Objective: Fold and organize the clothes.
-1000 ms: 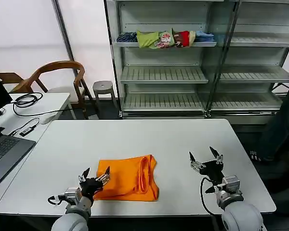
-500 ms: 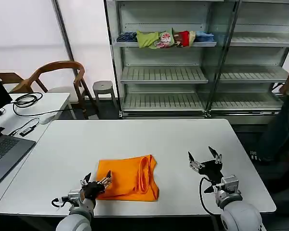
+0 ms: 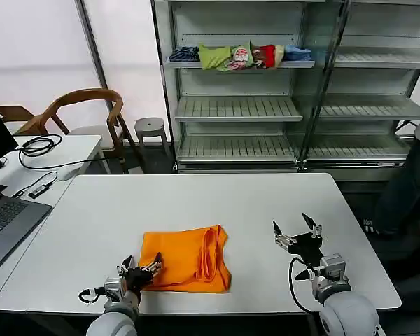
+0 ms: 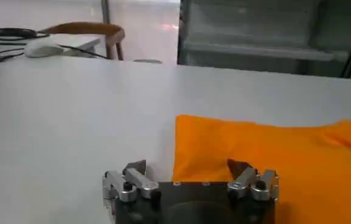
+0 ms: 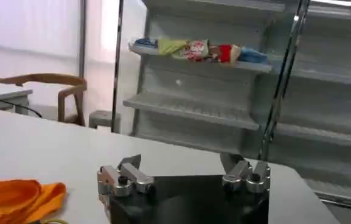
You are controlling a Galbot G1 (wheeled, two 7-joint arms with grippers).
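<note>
**Kid:** Looking at your left side first, what is there?

**Me:** My left claw (image 3: pixel 140 269) is down low by the near edge of the white counter (image 3: pixel 217 203). Its two fingers are spread apart and hold nothing. From my left wrist, one fingertip (image 4: pixel 137 166) is over bare counter and the other is in front of the orange cloth.

**Kid:** Is it touching the shirt?

**Me:** It is right at the near left corner of the shirt. I cannot tell if it touches.

**Kid:** Where is the shirt?

**Me:** My orange T-shirt (image 3: pixel 185 259) lies folded on the counter, close to the near edge and a bit to my left of the middle. It is a flat, almost square bundle. A rolled fold (image 3: pixel 211 253) runs down its right part. From my left wrist it looks like a flat orange sheet (image 4: pixel 272 158) lying on the white top.

**Kid:** And your right side?

**Me:** My right claw (image 3: pixel 297 235) sits above the counter, well apart from the shirt. Its fingers are spread wide and hold nothing. From my right wrist I see a bit of the orange cloth (image 5: pixel 18 198) off to one side.

**Kid:** What is behind the counter?

**Me:** A metal shelf rack (image 3: pixel 280 108) with a colourful heap of clothes (image 3: pixel 239 56) on a high shelf.
</note>
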